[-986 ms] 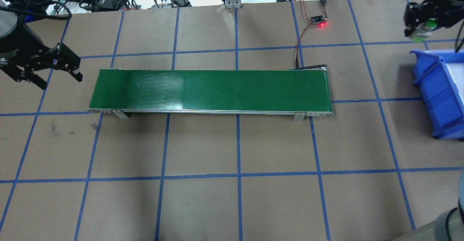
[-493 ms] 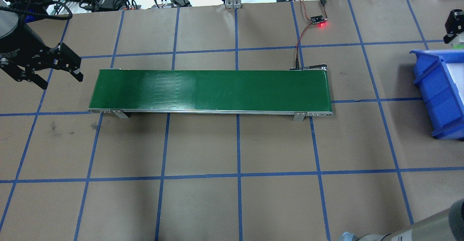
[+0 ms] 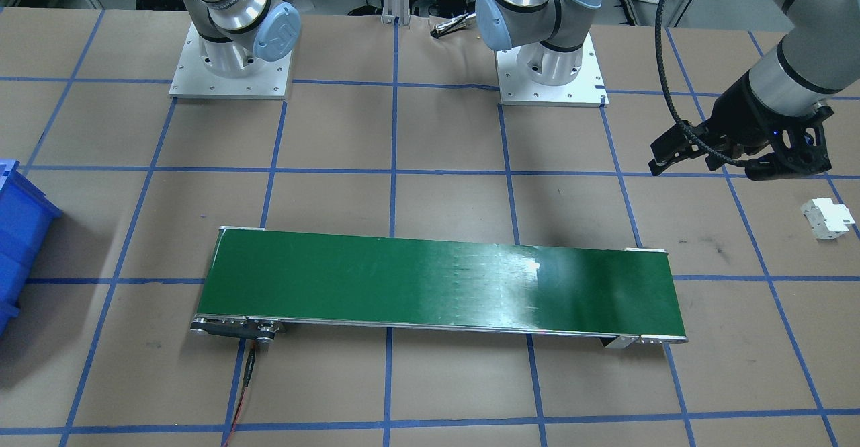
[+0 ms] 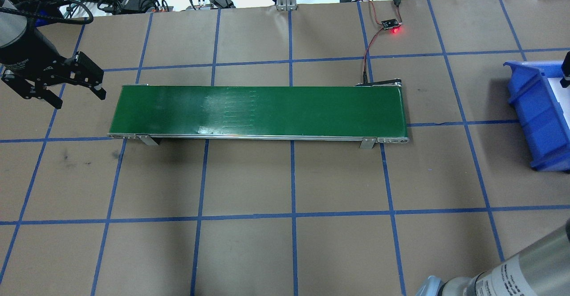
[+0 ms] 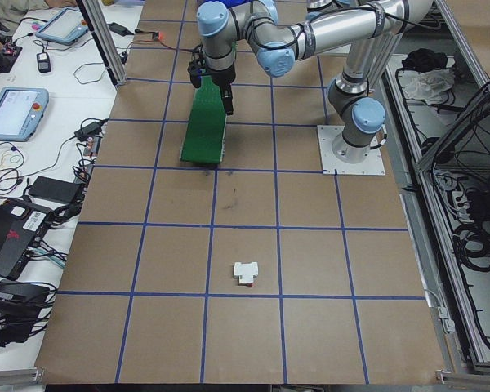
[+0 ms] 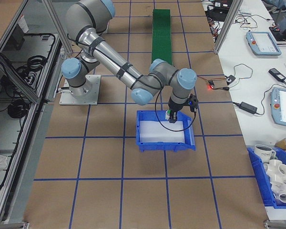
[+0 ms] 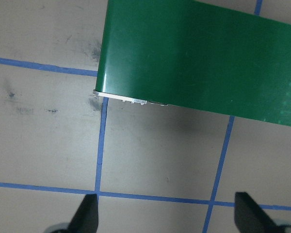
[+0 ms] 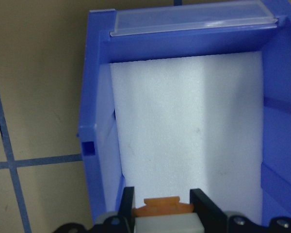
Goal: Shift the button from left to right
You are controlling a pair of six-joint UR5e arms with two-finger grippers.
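The button [image 8: 163, 207] shows its orange base and white body between the fingers of my right gripper [image 8: 165, 209], which is shut on it. That gripper [image 6: 171, 116] hangs over the white foam floor of the blue bin [image 6: 165, 144], near the bin's far rim. In the overhead view only a sliver of the right gripper [image 4: 566, 70] shows at the right edge. My left gripper [image 4: 80, 99] stands open and empty just off the left end of the green conveyor belt [image 4: 258, 109]. In the left wrist view the fingertips [image 7: 87, 214] are spread wide above bare paper.
A white boxy plastic part [image 3: 826, 217] lies on the table beyond the left gripper [image 3: 705, 169]. A small board with a red light [image 4: 392, 24] is wired to the conveyor's right end. The blue bin [image 4: 532, 109] sits at the table's right end.
My right gripper has carried the button to the right, from beside the bin to over it, nearly leaving the overhead view. My left gripper has shifted slightly toward the belt.
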